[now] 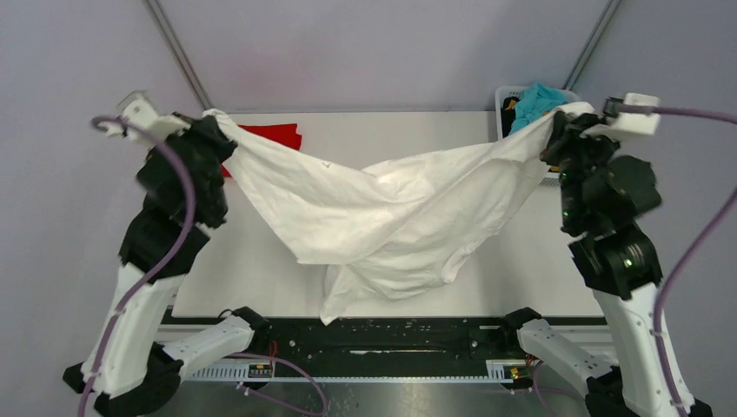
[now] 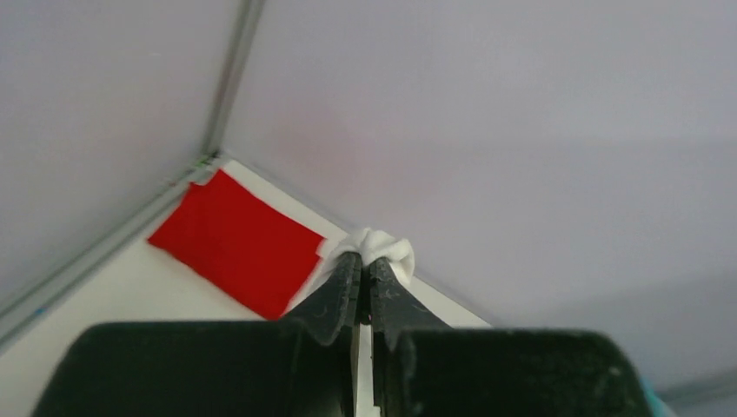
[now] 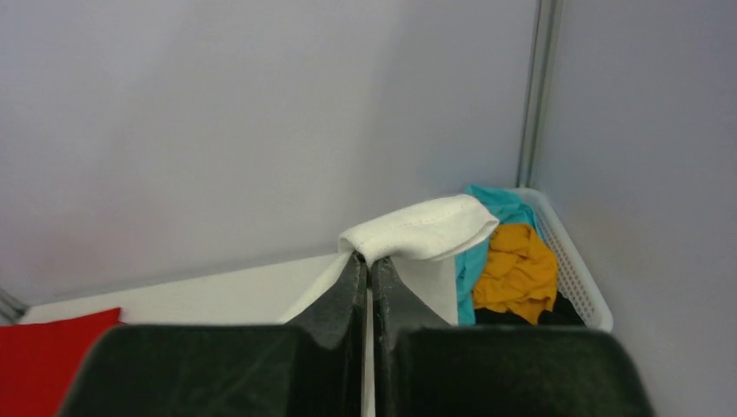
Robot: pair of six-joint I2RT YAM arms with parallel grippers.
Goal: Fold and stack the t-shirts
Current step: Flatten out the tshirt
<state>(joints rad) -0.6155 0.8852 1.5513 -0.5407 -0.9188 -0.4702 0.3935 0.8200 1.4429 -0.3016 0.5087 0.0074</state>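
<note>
Left gripper [image 2: 363, 261]: jaws pressed together on a small bunched corner of the white t-shirt [image 1: 382, 217]; a knob of cloth shows just past the tips. Right gripper [image 3: 366, 261]: likewise clamped, pinching a stitched, hemmed edge of the same shirt, which folds over the fingertips.

Location: the white t-shirt hangs slung between the two raised arms above the table [image 1: 261, 261]; it sags deeply in the middle, and its lowest folds trail toward the near edge; whether they touch the surface cannot be told. The red t-shirt [image 1: 274, 136] lies flat in a neat rectangle at the far left corner. The basket [image 3: 574, 269] at the far right corner holds the teal t-shirt [image 3: 495, 204], the mustard t-shirt [image 3: 517, 265] and the black t-shirt [image 3: 521, 317], all crumpled.

Handling assessment: the garment is judged light, limp and without stiffness; it will drape, twist and crease freely; breakage is no concern. Cotton is not slippery, yet a thin pinch of a single layer could creep out under the hanging weight. Preferred holds: hems, seams and shoulder corners, where doubled stitching gives the jaws bulk; matched corners along one edge would let it be laid flat. The body looks twisted, not spread.
</note>
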